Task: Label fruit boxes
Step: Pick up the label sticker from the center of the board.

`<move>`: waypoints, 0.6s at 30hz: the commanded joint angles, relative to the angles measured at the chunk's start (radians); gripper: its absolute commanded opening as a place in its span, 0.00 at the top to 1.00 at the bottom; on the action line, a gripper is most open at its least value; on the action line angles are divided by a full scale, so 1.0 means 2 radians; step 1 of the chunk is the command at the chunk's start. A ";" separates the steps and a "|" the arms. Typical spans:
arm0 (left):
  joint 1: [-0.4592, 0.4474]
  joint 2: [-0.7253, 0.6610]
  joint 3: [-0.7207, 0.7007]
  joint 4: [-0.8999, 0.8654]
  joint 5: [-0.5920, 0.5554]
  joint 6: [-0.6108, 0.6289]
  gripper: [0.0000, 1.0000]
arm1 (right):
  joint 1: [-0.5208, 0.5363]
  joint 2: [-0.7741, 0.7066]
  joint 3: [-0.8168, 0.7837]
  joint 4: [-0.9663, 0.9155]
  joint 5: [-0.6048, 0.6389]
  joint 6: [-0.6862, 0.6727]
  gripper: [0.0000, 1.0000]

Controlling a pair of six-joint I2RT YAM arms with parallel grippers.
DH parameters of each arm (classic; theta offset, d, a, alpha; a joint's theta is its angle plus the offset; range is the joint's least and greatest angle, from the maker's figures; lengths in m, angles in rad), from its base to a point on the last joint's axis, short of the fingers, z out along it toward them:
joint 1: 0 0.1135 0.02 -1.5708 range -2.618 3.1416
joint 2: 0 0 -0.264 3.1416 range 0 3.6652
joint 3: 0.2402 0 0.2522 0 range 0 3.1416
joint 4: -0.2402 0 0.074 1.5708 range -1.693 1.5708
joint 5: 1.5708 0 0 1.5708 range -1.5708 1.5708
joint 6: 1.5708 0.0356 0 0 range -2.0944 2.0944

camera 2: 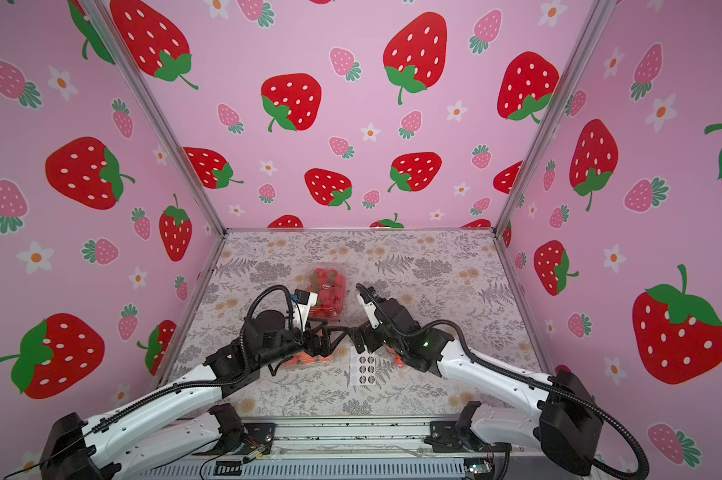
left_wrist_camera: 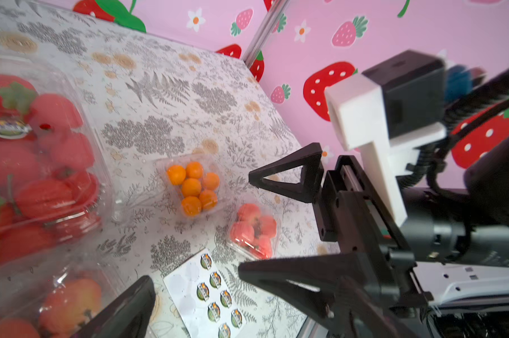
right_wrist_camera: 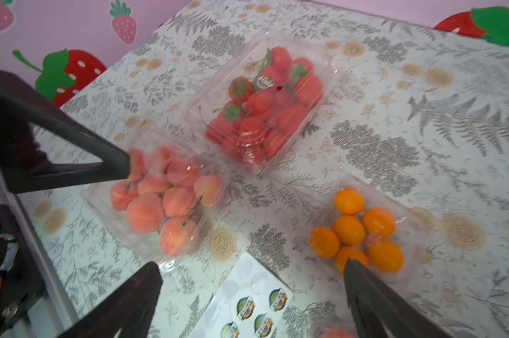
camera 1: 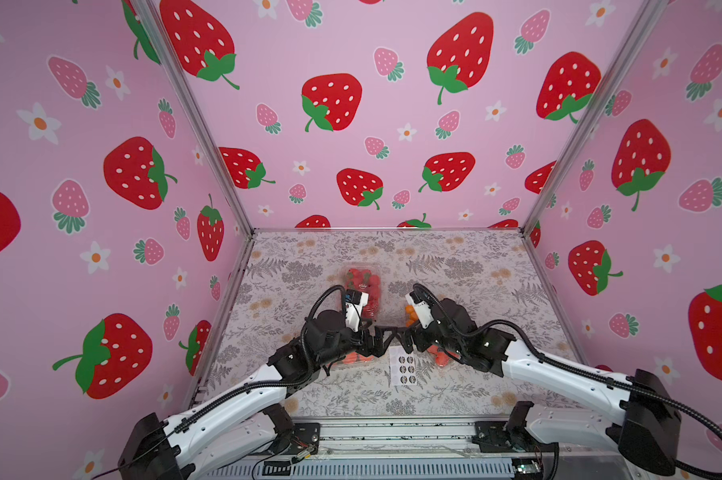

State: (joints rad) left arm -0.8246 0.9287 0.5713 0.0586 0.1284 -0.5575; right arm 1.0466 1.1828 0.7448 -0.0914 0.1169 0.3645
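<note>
Four clear fruit boxes stand on the floral table. The strawberry box (camera 1: pixel 361 286) (right_wrist_camera: pixel 265 108) carries a round label on its lid. The large peach box (right_wrist_camera: pixel 162 199) lies under my left arm. The orange box (right_wrist_camera: pixel 361 231) and the small peach box (left_wrist_camera: pixel 254 231) are by my right arm. My left gripper (camera 1: pixel 386 338) (left_wrist_camera: pixel 244 295) and right gripper (camera 1: pixel 403 338) (right_wrist_camera: pixel 252 269) face each other tip to tip above the sticker sheet (right_wrist_camera: pixel 247 304) (camera 1: pixel 405 370). Both are open and hold nothing.
Pink strawberry-print walls with metal corner posts (camera 1: pixel 210 137) close the table in on three sides. The sheet holds several round stickers beside bare spots. The arm bases sit on a metal rail (camera 1: pixel 392 436) at the front edge.
</note>
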 commanded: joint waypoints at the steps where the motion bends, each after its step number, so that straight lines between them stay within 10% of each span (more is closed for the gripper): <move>1: -0.023 0.003 -0.027 -0.014 -0.022 -0.016 0.00 | 0.041 0.007 -0.018 -0.006 0.045 0.034 0.01; 18: -0.041 -0.036 -0.087 -0.038 -0.042 -0.043 0.24 | 0.121 0.114 -0.079 0.057 0.082 0.128 0.00</move>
State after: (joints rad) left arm -0.9035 0.8738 0.3950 0.0292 0.0624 -0.6415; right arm 1.2812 1.3949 0.6109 -0.0219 0.2504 0.5560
